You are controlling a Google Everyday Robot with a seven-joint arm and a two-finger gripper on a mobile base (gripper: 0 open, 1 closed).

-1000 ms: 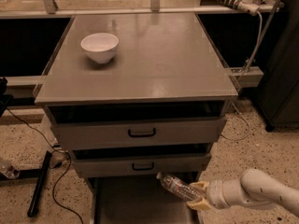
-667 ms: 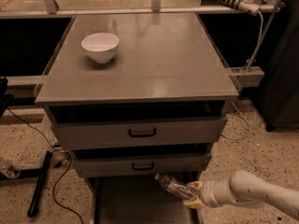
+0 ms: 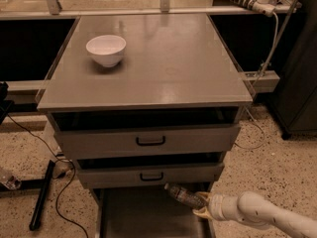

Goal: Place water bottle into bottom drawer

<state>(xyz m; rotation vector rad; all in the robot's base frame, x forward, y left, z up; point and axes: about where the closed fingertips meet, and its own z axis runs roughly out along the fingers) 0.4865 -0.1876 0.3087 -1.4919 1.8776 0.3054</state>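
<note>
Over the bottom drawer [image 3: 141, 216], the hand [image 3: 201, 206] clasps the water bottle [image 3: 182, 195] (tilted)

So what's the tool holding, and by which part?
The tool, above the bottom drawer, holds the water bottle by its arm-side end; cap or base unclear.

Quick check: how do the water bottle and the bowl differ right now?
The water bottle is clear; the bowl is opaque white. The water bottle is held tilted in the gripper, low over the right side of the bottom drawer; the bowl stands upright, untouched, on the cabinet top. Both are small.
</note>
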